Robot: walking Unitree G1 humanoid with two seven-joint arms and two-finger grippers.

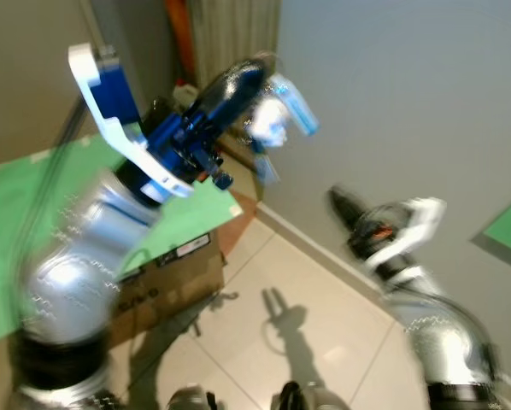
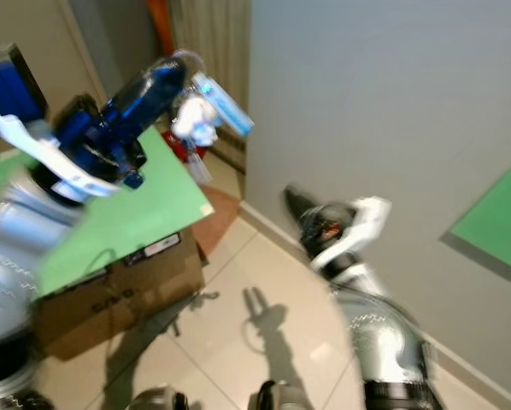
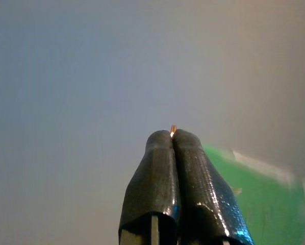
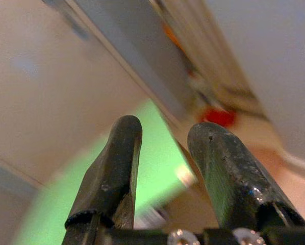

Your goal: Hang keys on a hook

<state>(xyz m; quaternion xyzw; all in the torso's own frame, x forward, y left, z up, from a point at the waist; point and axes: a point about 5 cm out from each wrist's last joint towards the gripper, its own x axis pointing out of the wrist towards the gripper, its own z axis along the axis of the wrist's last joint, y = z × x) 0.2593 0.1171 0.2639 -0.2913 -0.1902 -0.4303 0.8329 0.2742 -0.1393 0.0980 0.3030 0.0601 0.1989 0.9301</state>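
1. Your left gripper (image 1: 254,75) is raised at about 11 o'clock in the head view, in front of the pale grey wall (image 1: 392,111). Its two black fingers (image 3: 162,173) are pressed together, with a tiny glint of brass metal (image 3: 173,130) pinched at the very tips.
2. A blurred bunch hangs just beyond those tips — a white fluffy charm with a light blue tag (image 1: 283,113). These look like the keys, but motion blur hides the detail.
3. Your right gripper (image 1: 341,205) sits at roughly 4 o'clock, low beside the wall; its black fingers (image 4: 111,168) are spread apart with nothing between them.
4. A brown cardboard box (image 1: 166,286) under a green sheet (image 1: 16,231) stands on the beige tiled floor (image 1: 307,290) at 8 o'clock.
5. You cannot make out a hook in this blur.
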